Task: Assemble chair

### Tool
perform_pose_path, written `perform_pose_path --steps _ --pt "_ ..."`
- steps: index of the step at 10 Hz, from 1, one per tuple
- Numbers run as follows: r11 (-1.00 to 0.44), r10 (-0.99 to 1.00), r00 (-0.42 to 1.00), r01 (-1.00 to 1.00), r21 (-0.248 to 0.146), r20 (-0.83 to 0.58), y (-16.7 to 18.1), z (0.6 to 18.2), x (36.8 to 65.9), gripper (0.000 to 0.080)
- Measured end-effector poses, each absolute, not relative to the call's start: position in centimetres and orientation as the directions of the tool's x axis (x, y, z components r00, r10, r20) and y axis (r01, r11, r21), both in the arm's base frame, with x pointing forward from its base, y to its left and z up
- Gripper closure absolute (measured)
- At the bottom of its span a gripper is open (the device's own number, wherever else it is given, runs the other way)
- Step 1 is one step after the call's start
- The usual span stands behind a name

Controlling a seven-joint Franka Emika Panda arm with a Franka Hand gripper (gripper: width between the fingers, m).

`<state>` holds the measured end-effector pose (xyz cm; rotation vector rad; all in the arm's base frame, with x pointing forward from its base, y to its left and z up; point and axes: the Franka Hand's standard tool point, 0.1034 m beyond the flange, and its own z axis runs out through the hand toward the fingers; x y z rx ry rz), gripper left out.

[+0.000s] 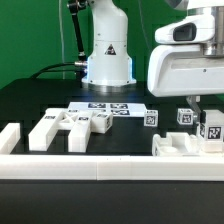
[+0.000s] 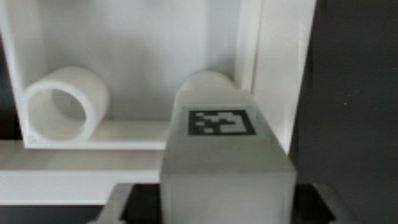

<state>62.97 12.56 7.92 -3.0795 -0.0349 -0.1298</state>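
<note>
My gripper [image 1: 207, 108] hangs at the exterior view's right, shut on a white tagged chair bar [image 1: 213, 129]. In the wrist view the gripper [image 2: 222, 206] grips this bar [image 2: 219, 150] from both sides, its square tag facing the camera. The bar's tip sits over a white open-frame chair part [image 2: 143, 60] that has a hollow ring [image 2: 63, 100] inside it. That frame part [image 1: 178, 146] lies on the black table just by the held bar. Whether the bar touches it, I cannot tell. More white chair parts [image 1: 55, 128] lie at the exterior view's left.
The marker board [image 1: 108, 108] lies in the table's middle before the robot base [image 1: 107, 55]. Two small tagged cubes [image 1: 151, 117] [image 1: 186, 116] stand to its right. The long white border rail [image 1: 100, 166] runs along the front edge.
</note>
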Motion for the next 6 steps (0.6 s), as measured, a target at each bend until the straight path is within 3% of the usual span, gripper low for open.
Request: perform_pose_path --steps 3,6 --pt "-0.974 -0.216 0.974 -0.211 -0.077 0.068 12.48 7.90 62.96 0.0510" --pt "-0.854 -0.515 0.856 -0.510 -0.101 0.036 12.25 7.79 62.88 0.0509"
